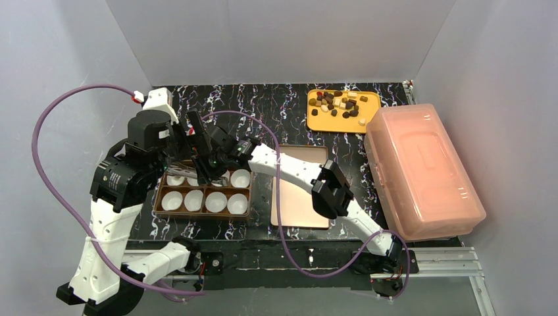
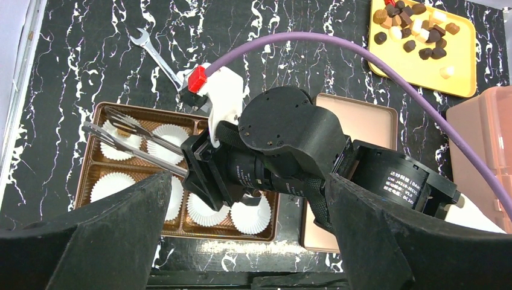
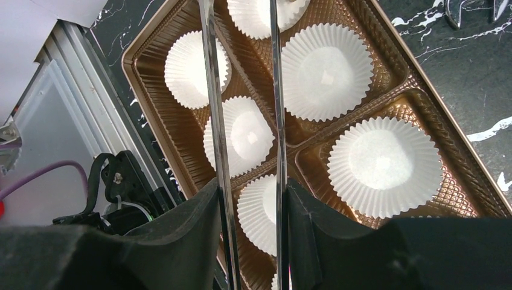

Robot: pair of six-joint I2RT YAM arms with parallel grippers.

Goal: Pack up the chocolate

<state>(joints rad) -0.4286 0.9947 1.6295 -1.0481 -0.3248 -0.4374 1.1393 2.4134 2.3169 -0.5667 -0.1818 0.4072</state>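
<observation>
Light is bright and even, with soft shadows. The tongs (image 3: 211,90) shine with glare; the near fingers (image 3: 181,241) are dark and blurred.

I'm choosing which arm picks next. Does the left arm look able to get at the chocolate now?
Probably not: the chocolate lies on the yellow tray at the far right, well away from the left arm, and the right arm crosses close in front of it.
</observation>
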